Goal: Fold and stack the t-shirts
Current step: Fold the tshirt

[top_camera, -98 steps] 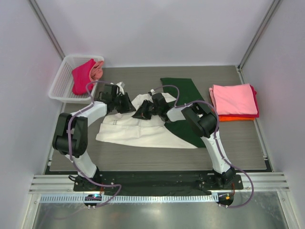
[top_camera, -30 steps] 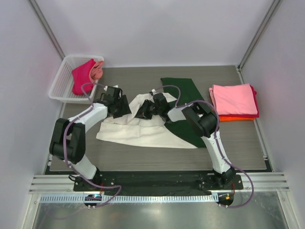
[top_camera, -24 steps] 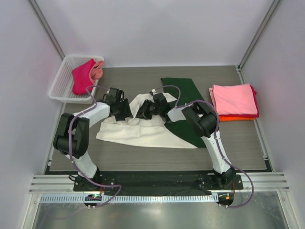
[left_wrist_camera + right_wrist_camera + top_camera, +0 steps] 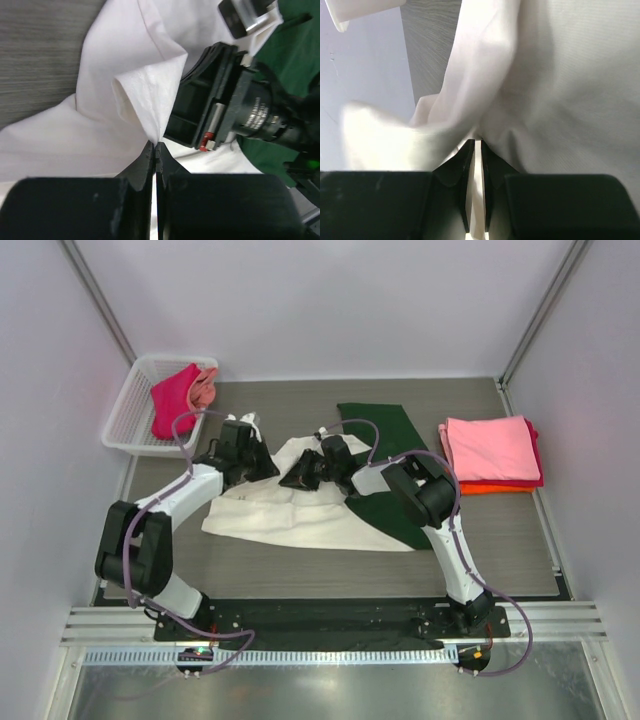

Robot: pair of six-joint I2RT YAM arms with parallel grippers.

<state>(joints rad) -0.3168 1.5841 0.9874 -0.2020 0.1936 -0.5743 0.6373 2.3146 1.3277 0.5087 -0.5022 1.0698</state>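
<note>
**Top external view.**
- Cream t-shirt (image 4: 290, 520): lies spread across the middle of the worktop (image 4: 300, 575). One dark green sleeve (image 4: 385, 430) reaches toward the far edge.
- Left end effector (image 4: 258, 465) and right end effector (image 4: 295, 478): the right is down on the shirt and the left is raised above it, near each other.
- Folded stack (image 4: 490, 448): sits at the right side with pink on top and red and orange edges beneath.
- White basket (image 4: 125, 420): sits at the far left corner and holds a magenta t-shirt (image 4: 172, 400) with a paler one beside it.

**Left wrist view.**
- The left fingers are clenched together on a raised peak of cream cloth.
- The fabric tents up from the pinch in a soft cone.
- The right arm's wrist sits just beyond it.

**Right wrist view.**
- The right fingers are nipped on a thin ridge of the same cream cloth.
- A sliver of fabric shows between them.

**Handling, as judged.**
- The shirt is light, limp and thin, with no stiffness to hold a shape.
- It drapes and bunches at any pinch, and an unsupported span will sag.
- It is not fragile, but a single layer held at the tips could slip.
- The best holds are hems, shoulder seams or a gathered fold, taken at two well-separated points so the cloth hangs flat.
</note>
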